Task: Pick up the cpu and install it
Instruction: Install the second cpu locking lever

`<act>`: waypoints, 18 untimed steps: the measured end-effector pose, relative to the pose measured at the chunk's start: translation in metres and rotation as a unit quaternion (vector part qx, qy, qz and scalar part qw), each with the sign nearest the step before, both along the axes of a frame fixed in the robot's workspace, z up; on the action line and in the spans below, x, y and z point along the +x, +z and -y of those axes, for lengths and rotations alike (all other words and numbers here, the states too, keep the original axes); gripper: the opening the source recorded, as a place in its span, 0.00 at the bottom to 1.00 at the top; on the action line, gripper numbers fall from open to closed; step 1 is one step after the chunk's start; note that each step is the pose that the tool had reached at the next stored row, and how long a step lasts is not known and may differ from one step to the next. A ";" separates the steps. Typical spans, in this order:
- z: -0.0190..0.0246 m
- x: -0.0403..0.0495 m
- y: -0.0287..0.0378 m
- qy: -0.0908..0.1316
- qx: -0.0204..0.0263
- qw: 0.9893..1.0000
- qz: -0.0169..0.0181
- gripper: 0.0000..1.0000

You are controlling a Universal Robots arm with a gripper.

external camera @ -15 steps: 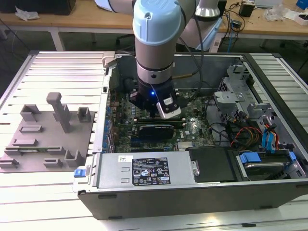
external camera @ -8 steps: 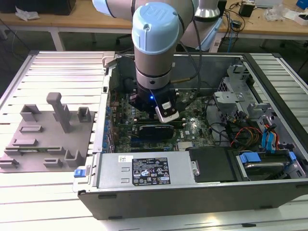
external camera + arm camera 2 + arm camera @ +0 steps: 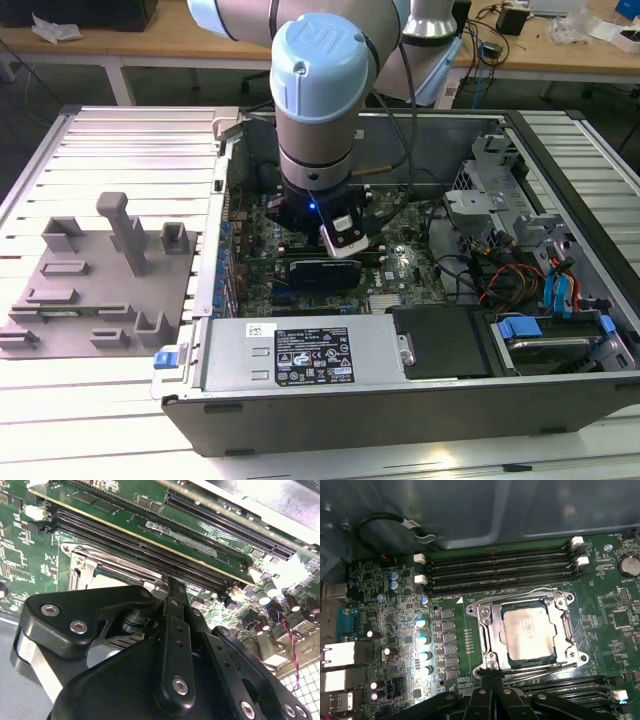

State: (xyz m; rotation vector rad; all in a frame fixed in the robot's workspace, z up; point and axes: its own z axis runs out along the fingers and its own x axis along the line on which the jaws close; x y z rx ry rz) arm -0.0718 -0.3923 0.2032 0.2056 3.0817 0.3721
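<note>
Inside the socket (image 3: 530, 632) lies the cpu (image 3: 527, 635).

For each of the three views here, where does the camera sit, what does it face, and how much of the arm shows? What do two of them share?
Exterior view: off the arm, above and in front of the open grey computer case, looking down at the pale blue-capped arm reaching inside.
First wrist view: on the arm, facing the green motherboard and the silvery square cpu lying within the metal socket frame; black gripper parts at the edge.
Second wrist view: on the arm, close behind the black gripper, facing the board.
Both wrist views share the socket frame and the long black memory slots.
</note>
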 end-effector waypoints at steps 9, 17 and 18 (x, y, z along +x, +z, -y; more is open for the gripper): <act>0.0013 -0.0032 -0.0033 0.000 0.013 1.000 0.002 0.11; 0.0015 -0.0032 -0.0071 0.000 0.023 1.000 0.002 0.11; 0.0015 -0.0033 -0.0071 0.000 0.023 1.000 0.002 0.11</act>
